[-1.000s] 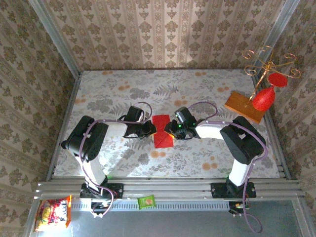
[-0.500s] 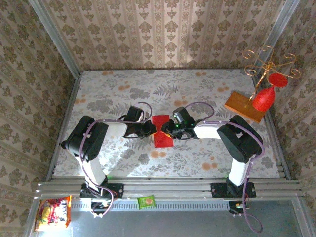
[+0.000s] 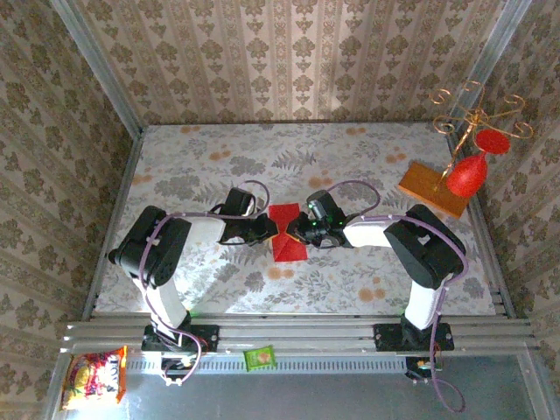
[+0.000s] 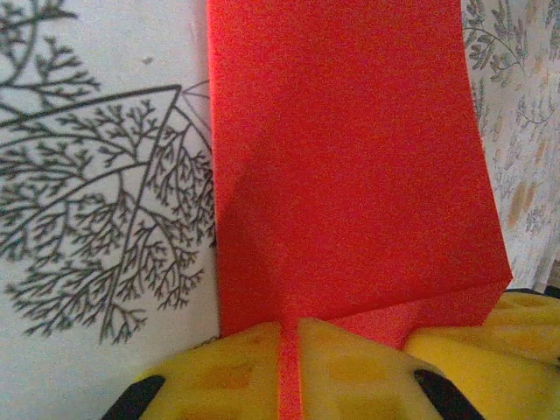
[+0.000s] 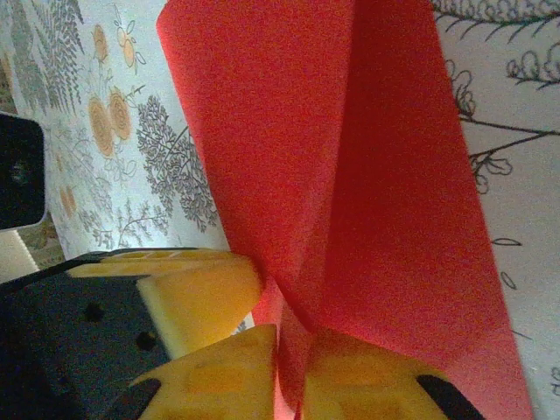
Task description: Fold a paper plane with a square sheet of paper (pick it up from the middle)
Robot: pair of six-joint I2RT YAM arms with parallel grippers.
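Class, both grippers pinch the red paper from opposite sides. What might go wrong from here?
1. The left gripper and right gripper grip opposite edges of the paper; pulling apart may tear it.
2. The paper is buckled between them; pushing closer might set a stray crease.

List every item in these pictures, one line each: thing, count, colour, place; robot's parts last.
paper: one, red, mid-table between the arms
wooden board: one, orange-brown, table's far right
goblet ornament: one, red, by the board
wire stand: one, copper, far right corner
snack packet: one, yellow-red, below the near left corner
small packet: one, green, near rail
table: one, pale floral, centre
left fingers: two, yellow, shut on the paper
right fingers: two, yellow, shut on the paper
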